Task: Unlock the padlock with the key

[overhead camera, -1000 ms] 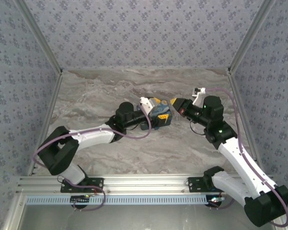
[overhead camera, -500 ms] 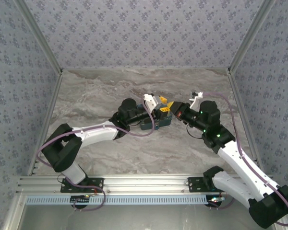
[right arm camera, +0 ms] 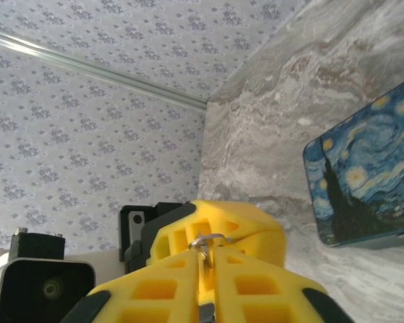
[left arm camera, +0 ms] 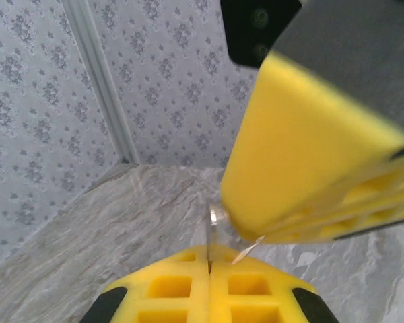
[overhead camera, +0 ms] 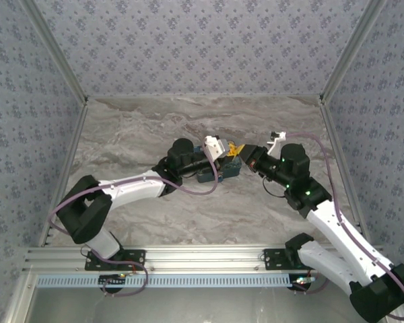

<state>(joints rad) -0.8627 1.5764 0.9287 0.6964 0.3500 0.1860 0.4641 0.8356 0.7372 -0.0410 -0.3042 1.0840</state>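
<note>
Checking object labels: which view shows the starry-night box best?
Right wrist: the starry-night box appears large, print sharp, though cropped at the frame edge. Top external shows it small, partly covered by the left end effector.

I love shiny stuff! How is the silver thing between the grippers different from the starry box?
The silver thing is tiny bare metal; the starry box is big, painted blue and yellow. The silver thing sits between the left gripper and right gripper; the box lies flat on the table.
</note>
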